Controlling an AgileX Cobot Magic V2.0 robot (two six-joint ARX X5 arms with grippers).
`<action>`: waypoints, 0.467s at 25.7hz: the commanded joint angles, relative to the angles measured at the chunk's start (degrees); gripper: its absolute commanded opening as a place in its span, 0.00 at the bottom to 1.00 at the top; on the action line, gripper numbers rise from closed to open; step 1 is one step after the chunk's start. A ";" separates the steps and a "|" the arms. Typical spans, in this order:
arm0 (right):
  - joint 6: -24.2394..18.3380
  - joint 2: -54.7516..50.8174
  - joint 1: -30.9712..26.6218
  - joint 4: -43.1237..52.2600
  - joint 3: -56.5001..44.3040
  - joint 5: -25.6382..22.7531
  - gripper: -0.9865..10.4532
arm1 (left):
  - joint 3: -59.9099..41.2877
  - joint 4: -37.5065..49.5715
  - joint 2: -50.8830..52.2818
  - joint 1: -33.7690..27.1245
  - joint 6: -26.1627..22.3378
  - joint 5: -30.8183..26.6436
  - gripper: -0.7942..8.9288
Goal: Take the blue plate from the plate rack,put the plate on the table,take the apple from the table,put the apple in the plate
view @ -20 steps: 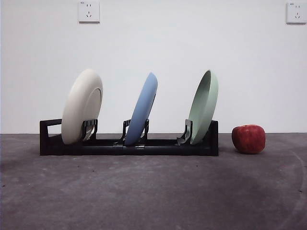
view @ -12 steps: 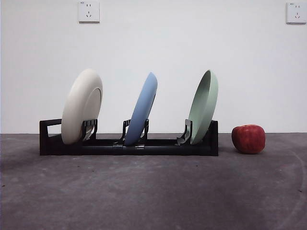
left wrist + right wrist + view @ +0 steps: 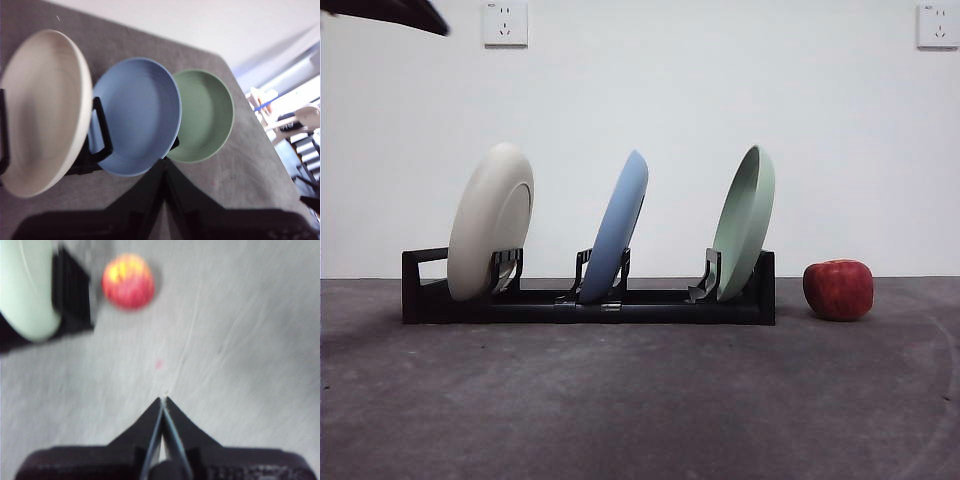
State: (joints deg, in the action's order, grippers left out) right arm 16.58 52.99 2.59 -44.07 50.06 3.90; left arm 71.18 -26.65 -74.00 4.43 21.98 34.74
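So the blue plate [image 3: 617, 228] sits tilted in the middle slot of the plate rack [image 3: 588, 300], centre of the front view, between the cream plate [image 3: 490, 220] and the green plate [image 3: 745, 222]. Apple [image 3: 838, 289] sits on the bench [image 3: 640, 400] just right of the rack. Left end effector [image 3: 164, 172] hangs above the plates, jaws pressed together; right end effector [image 3: 162, 402] is closed too, nothing in it. A dark arm tip [image 3: 390, 12] pokes in at the upper left.

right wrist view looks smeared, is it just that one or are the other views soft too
Only that one: the right wrist view is motion-blurred, with the apple and pale green plate smeared. The front view is sharp and evenly lit. The left wrist view is fairly clear on the blue plate, washed out by glare in one corner.
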 commanded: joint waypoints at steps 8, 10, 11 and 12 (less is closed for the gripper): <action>-0.26 4.13 0.02 -2.64 0.22 6.19 0.09 | 34.36 -17.44 -27.34 12.07 -7.65 -5.49 0.08; -0.26 4.13 0.02 -2.67 0.22 6.19 0.09 | 39.69 -18.49 -31.74 13.86 -7.96 -7.15 0.08; -0.26 4.13 0.02 -2.67 0.22 6.19 0.09 | 42.10 -19.26 -34.01 14.56 -8.13 -7.69 0.08; -0.26 4.13 0.02 -2.67 0.22 6.19 0.09 | 44.48 -20.63 -36.02 15.04 -8.13 -7.78 0.08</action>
State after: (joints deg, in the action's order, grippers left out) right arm 16.53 57.04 2.59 -46.87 50.11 9.93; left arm 115.50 -47.13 -109.14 19.40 14.94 27.18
